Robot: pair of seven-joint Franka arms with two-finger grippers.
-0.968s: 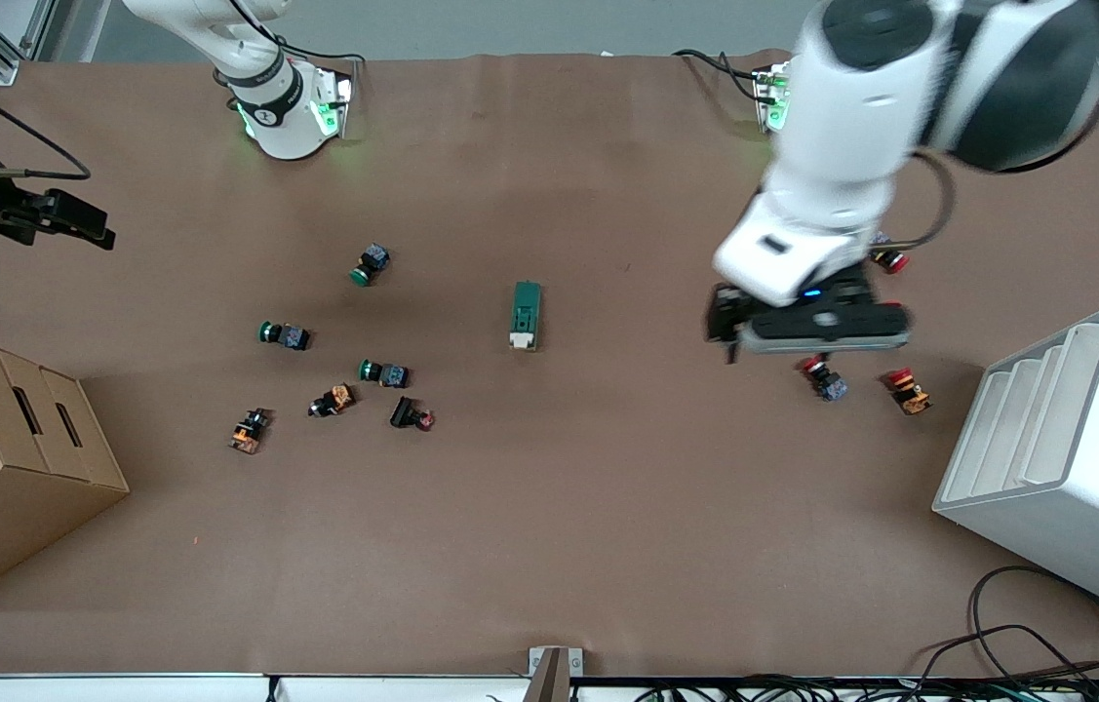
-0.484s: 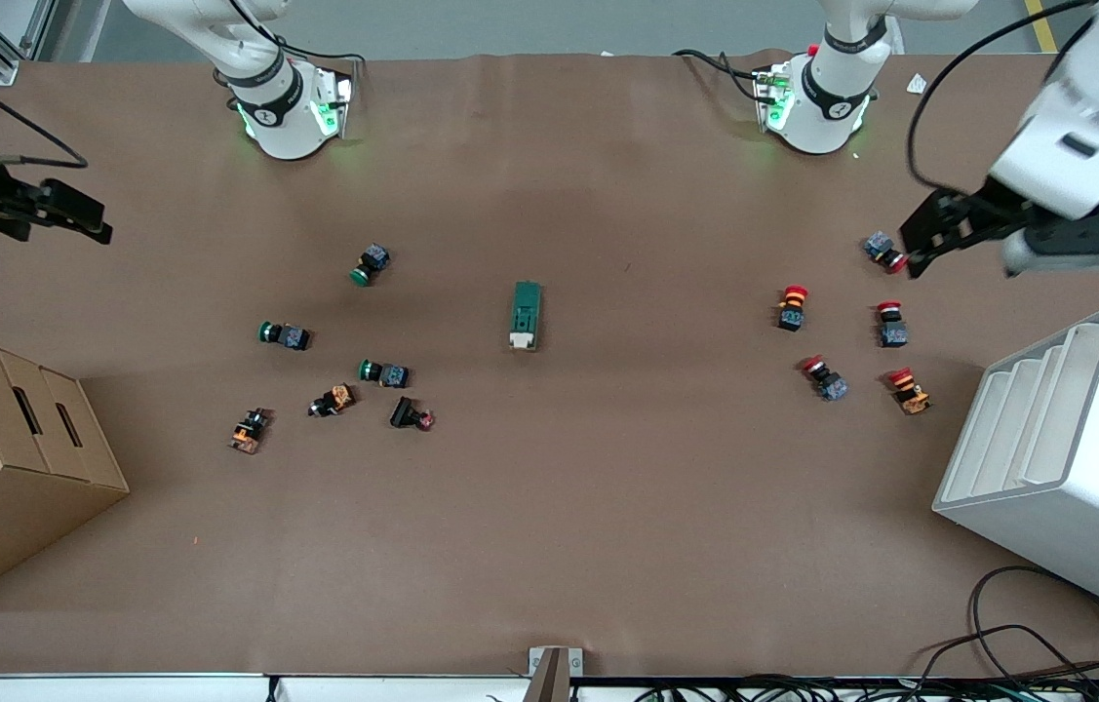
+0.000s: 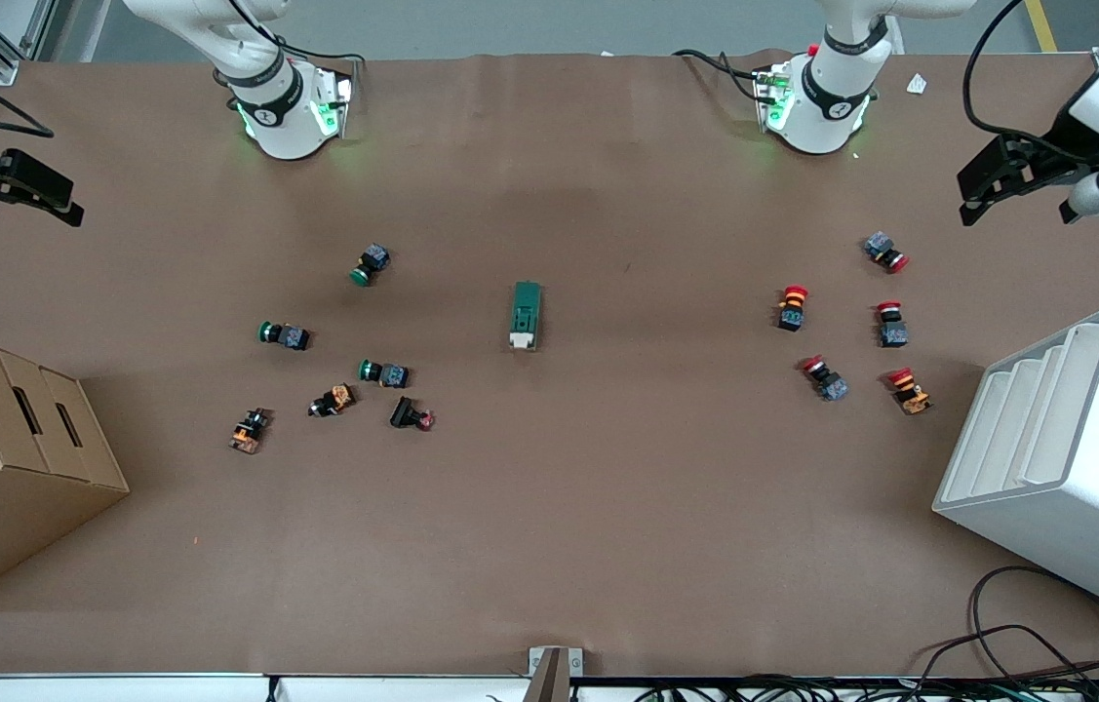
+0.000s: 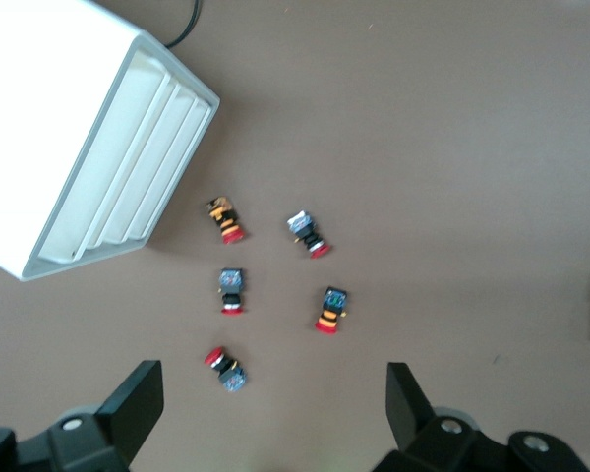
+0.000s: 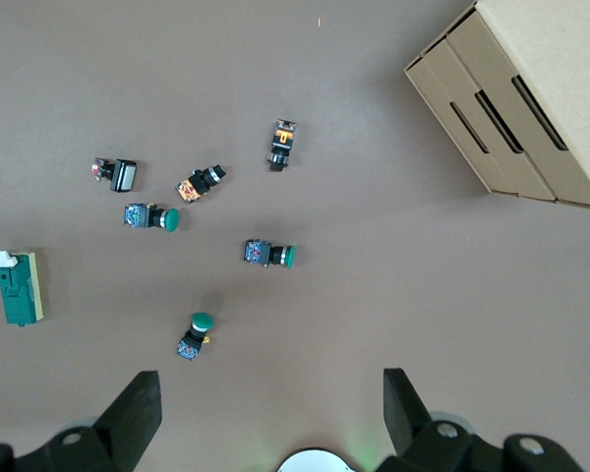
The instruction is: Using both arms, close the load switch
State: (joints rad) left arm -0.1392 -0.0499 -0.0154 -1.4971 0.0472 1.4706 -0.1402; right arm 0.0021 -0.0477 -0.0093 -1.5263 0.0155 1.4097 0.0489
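The load switch (image 3: 526, 315) lies flat mid-table, touched by nothing, its white lever tab at the end nearer the front camera. Toward the left arm's end of the table from it lie five red-capped pushbuttons (image 3: 792, 306), with the left gripper (image 4: 275, 413) hanging above them, fingers spread wide. Toward the right arm's end lie green-capped pushbuttons (image 3: 382, 371), and the right gripper (image 5: 273, 413) hangs there, spread wide too.
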